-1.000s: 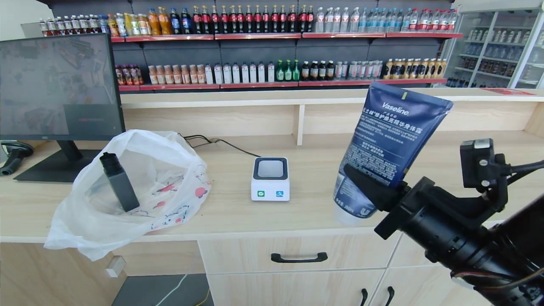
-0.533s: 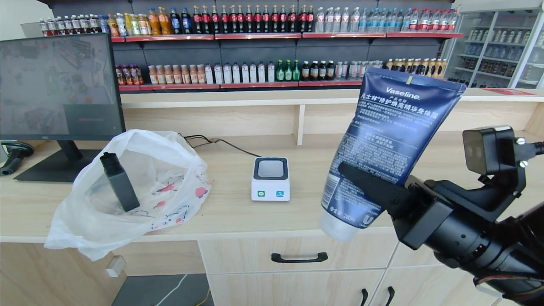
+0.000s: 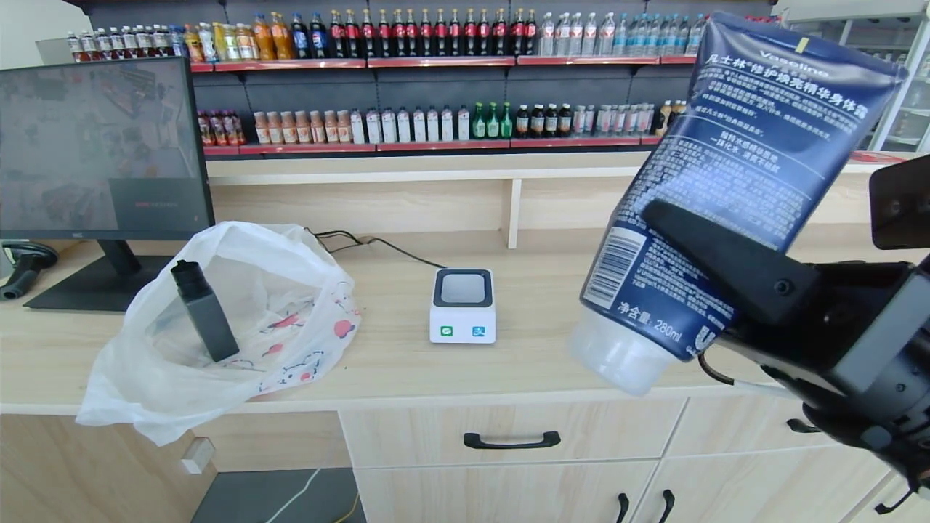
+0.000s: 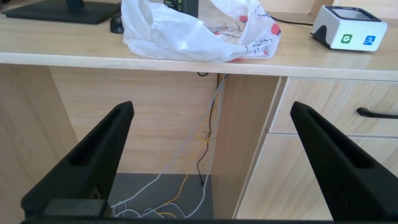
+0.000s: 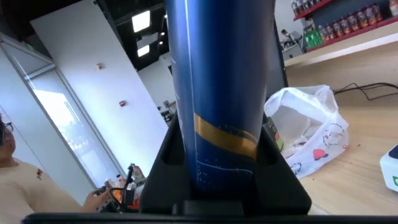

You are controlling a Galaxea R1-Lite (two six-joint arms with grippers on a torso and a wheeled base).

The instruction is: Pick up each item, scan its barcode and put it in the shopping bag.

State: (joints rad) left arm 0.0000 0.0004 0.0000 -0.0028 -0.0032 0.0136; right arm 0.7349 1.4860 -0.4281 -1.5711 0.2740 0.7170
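Head view: the right hand is at the right, raised above the near edge of the desk. It is clamped on a blue tube, with one dark finger lying across the tube's printed face. The tube is tilted, its clear cap low and to the left and its flat end high and to the right. A barcode shows on its left side, just above the cap. The tube is held in the air, right of the scanner and well apart from it. The scanner is a small white box with a dark window on top, standing mid-desk. Left of it lies the open white bag, and a dark bottle leans inside. A monitor stands at the far left, and shelves of drinks line the far wall.

Left wrist view: the left hand hangs low in front of the desk's face, its two dark fingers spread wide with nothing between them. Above it are the desk's near edge, the bag bulging over that edge, and the scanner. Loose cables hang under the desk beside a drawer handle.

Right wrist view: the tube runs straight out from the right hand. A finger presses each side of it, and a gold band crosses the tube at the grip. Past it lie the bag and a corner of the scanner on the desk.
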